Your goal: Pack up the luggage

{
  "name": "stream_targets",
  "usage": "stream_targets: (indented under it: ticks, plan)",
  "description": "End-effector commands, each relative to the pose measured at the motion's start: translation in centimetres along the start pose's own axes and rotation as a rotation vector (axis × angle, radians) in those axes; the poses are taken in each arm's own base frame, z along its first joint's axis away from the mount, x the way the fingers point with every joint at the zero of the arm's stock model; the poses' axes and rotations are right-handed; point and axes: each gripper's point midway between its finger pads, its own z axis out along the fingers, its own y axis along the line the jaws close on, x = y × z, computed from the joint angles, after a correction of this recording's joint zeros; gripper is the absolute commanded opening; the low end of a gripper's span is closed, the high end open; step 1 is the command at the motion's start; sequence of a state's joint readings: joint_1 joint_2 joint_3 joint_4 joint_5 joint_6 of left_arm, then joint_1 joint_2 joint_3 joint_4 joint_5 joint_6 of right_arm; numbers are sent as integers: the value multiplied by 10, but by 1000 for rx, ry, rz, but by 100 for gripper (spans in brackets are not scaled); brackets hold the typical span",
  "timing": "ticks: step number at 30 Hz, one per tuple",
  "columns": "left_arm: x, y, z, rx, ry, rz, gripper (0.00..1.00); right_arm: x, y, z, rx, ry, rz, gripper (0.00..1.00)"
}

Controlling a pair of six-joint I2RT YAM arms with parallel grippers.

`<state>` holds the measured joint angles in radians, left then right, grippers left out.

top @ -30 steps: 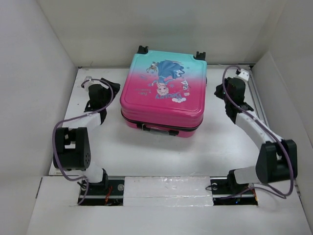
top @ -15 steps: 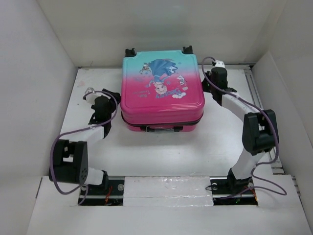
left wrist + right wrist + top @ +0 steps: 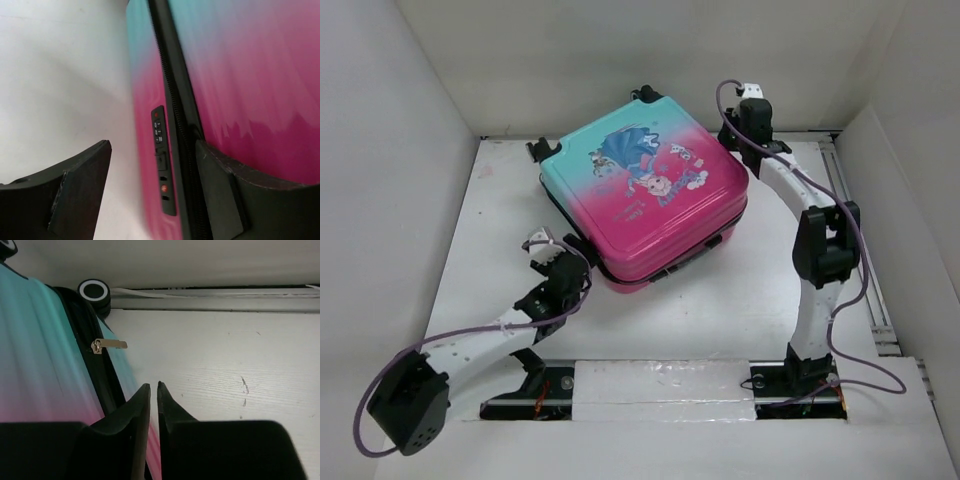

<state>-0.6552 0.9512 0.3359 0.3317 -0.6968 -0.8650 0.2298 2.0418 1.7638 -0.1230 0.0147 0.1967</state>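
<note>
Luggage (image 3: 645,195) sits zipped shut and skewed in the upper middle of the top view, on the white table (image 3: 740,300). My left gripper (image 3: 150,187) is at its lower-left edge, jaws wide apart around the combo lock (image 3: 161,160), holding nothing. My right gripper (image 3: 154,390), upper right by a gold zipper pull (image 3: 107,344), is almost closed and empty.

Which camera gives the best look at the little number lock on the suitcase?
The left wrist view: the combination lock sits close up on the suitcase side, its dials visible between the open fingers. The top view doesn't show it, only the handle on the front edge. The right wrist view shows none of it, only a zipper pull.
</note>
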Motion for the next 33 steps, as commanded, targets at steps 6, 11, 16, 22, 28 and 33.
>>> stream_targets:
  ticks: [6,11,16,22,28,33]
  plan:
    - [-83,-95,-67,297,-143,-144,76,-94,94,-129,-376,-156,63,43]
    - [-148,-120,-71,310,-303,-167,88,-91,96,-202,-386,-291,78,51]
    - [-192,-154,-53,341,-337,-200,95,-38,130,-260,-509,-292,86,24]
    - [-212,-146,9,347,-252,-192,96,71,139,-325,-600,-241,124,0]
    - [-160,-106,15,310,-189,-199,93,161,147,-320,-645,-96,127,18]
    - [-93,-44,9,191,-95,-132,41,180,160,-302,-631,-42,85,33]
